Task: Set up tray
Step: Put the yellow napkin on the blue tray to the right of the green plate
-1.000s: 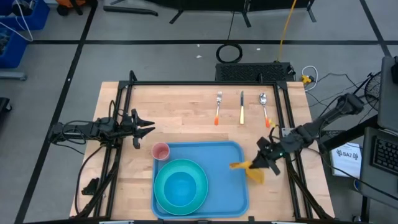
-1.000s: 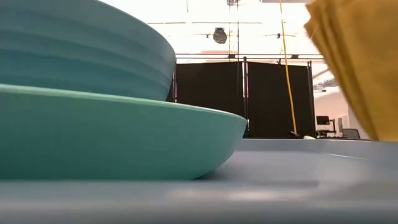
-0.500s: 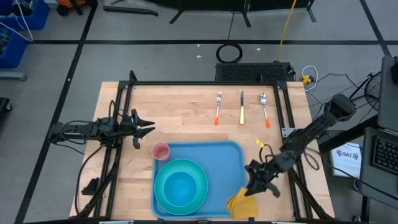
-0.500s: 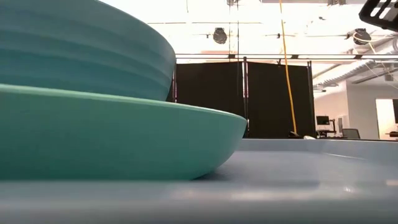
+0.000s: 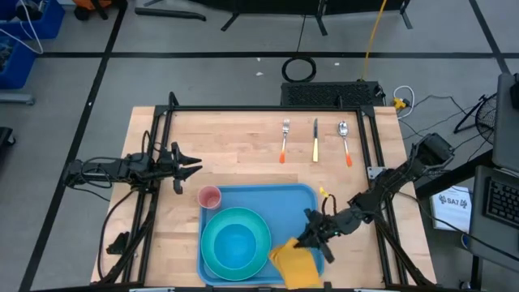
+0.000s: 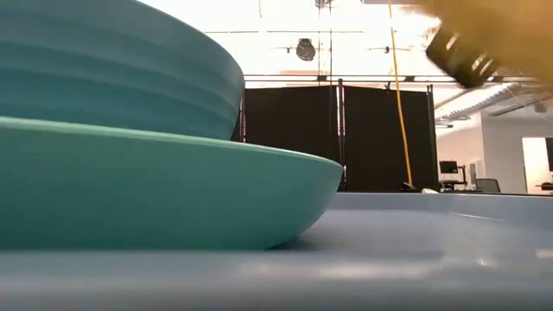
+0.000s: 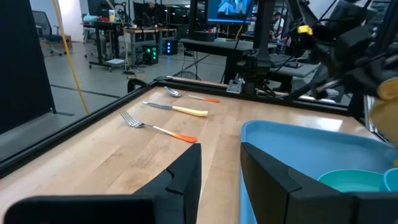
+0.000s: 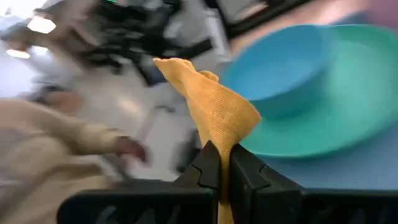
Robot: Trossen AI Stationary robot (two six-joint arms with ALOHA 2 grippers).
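— Lying flat on the wooden desk [image 5: 243,154], toward its near edge, is the big light-blue tray [image 5: 292,211], right?

— Yes, and it is carrying a round teal plate [image 5: 212,258] with a blue bowl [image 5: 235,243] sitting in it, on the tray's left half.

— What is the right hand [image 5: 309,238] doing?

— It is reaching over the tray's right half, its fingers clenching a yellow napkin [image 5: 293,261]. The cloth is hanging out past the fingers, over the tray's near right corner, just beside the plate.

— And the left hand [image 5: 188,169]?

— It is waiting over bare desk, up and left of the tray, with its fingers parted and gripping nothing.

— Anything smaller?

— A pink cup [image 5: 210,197] is standing at the tray's far left corner. Beyond the tray a fork [image 5: 285,139], a knife [image 5: 315,139] and a spoon [image 5: 345,139] are lying side by side, well apart from it.
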